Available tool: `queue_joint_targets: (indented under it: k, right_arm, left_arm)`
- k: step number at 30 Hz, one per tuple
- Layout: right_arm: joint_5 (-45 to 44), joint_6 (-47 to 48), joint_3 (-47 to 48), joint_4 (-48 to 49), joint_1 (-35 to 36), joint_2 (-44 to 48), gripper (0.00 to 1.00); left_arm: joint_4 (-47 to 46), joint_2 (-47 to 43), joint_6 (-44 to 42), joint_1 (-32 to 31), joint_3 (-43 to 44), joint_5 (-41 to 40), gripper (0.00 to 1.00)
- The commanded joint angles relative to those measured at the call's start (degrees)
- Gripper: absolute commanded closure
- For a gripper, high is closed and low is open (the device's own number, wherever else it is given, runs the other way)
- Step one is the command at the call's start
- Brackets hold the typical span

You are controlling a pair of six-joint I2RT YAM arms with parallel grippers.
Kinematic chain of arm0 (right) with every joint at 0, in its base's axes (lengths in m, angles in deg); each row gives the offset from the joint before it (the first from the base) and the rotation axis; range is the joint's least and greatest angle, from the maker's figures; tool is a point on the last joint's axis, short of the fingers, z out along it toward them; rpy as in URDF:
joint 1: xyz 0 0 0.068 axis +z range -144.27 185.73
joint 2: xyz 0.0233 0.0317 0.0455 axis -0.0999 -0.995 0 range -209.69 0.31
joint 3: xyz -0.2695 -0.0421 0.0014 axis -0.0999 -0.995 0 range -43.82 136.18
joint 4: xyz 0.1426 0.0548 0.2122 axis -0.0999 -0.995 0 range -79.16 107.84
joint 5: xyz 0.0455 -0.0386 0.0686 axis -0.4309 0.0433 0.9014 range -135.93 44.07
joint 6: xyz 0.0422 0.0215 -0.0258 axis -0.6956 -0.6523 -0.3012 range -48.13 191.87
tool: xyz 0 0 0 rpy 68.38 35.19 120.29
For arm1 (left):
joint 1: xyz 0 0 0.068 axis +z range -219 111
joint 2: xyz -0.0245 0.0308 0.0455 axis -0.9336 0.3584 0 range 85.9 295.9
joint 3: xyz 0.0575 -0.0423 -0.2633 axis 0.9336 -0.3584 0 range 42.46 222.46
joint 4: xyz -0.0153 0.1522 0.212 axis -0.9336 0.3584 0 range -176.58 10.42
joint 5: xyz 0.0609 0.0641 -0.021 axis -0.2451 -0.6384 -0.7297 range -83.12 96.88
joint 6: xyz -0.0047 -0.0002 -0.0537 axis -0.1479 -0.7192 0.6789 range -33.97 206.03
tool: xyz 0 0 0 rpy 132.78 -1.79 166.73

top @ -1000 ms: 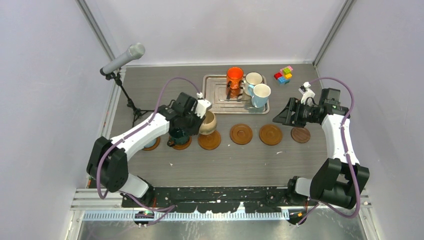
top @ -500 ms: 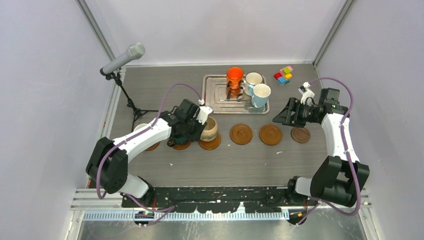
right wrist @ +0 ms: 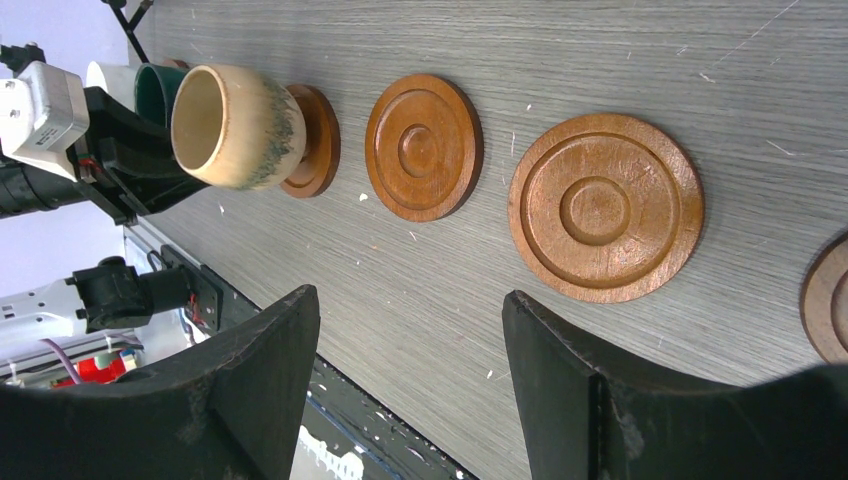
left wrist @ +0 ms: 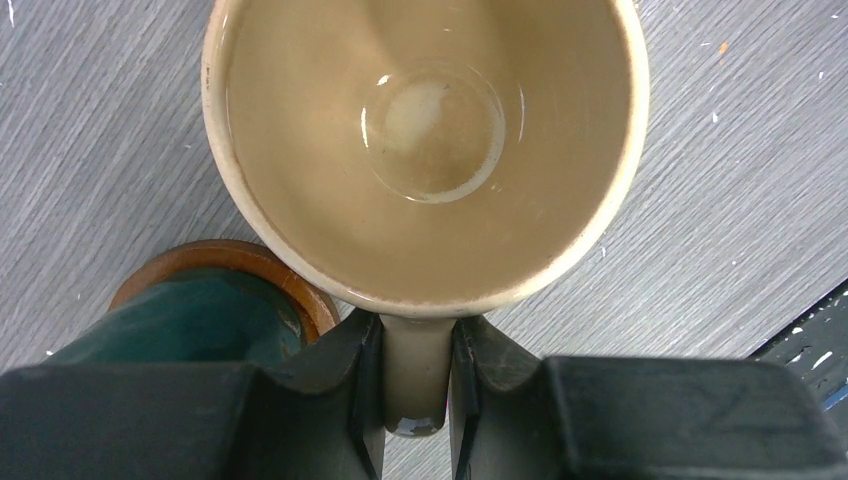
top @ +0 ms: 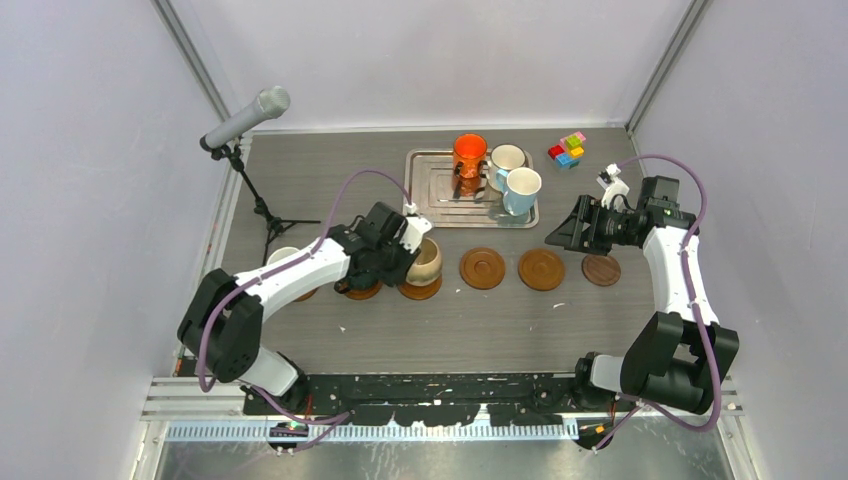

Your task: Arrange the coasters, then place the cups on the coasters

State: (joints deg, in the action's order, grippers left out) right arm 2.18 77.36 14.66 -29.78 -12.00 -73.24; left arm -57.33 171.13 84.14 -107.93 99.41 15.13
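Beige glazed round-bellied cup [left wrist: 430,150], handle pinched by left hand [left wrist: 415,392].

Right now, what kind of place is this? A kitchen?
Probably a robot test booth, not a kitchen: two white-and-black robot arms are bolted to a grey wood-grain table, plain pale walls box it in, and a grey microphone stands on a black tripod.

Tight left, open centre
A green cup [right wrist: 158,92] crowds the beige cup [right wrist: 240,125] from frame-left; centre coasters [right wrist: 423,147] lie unobstructed.
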Motion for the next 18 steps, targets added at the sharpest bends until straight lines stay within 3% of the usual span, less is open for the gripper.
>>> queue_joint_targets:
  k: [1, 4, 11, 18]
  right_arm:
    - [0.5, -0.3, 0.6, 1.2, 0.1, 0.2, 0.28]
    - [0.4, -0.3, 0.6, 1.2, 0.1, 0.2, 0.28]
    - [0.3, -0.3, 0.6, 1.2, 0.1, 0.1, 0.28]
    - [0.2, -0.3, 0.5, 1.2, 0.1, 0.4, 0.28]
  left_arm:
    - [-6.0, -0.8, -0.4, -0.3, 0.0, 0.5, 1.00]
    - [-5.8, -0.7, -0.7, -0.3, -0.8, 1.0, 0.97]
    - [-4.6, -1.6, -1.5, -0.4, -1.7, 2.0, 0.68]
    - [-2.1, -2.7, -2.1, -0.4, -2.0, 2.2, 0.55]
